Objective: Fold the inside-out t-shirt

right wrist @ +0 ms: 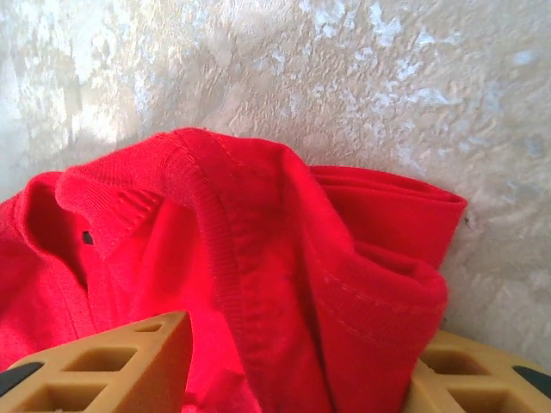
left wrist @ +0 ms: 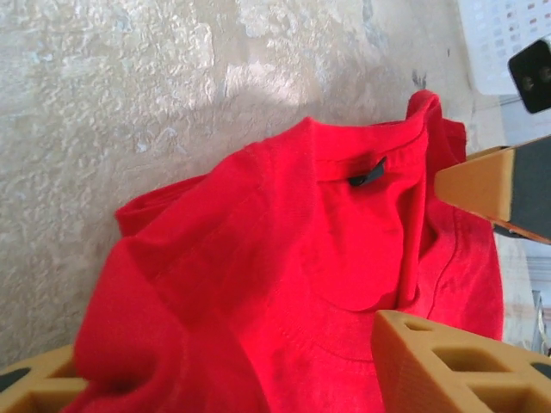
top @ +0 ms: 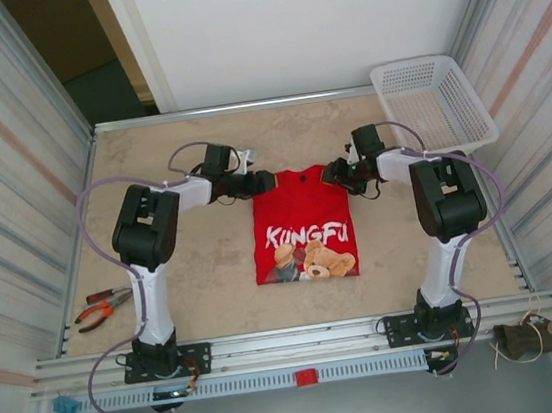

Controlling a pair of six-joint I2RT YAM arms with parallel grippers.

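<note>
Your bright red cloth t-shirt (top: 303, 228) lies flat in the middle of the mottled beige table (top: 194, 277), with its white lettering and bear print facing up and the collar at the far end. Your left claw (top: 271, 180) sits at the far left corner of the collar end and your right claw (top: 326, 173) at the far right corner. In each wrist view, bunched red cloth fills the gap between the tan fingers (left wrist: 448, 370) (right wrist: 112, 370). Neither claw is clenched on it yet. A white plastic mesh basket (top: 434, 96) stands at the far right corner of the table, and red-handled pliers (top: 102, 308) lie near the left edge.
</note>
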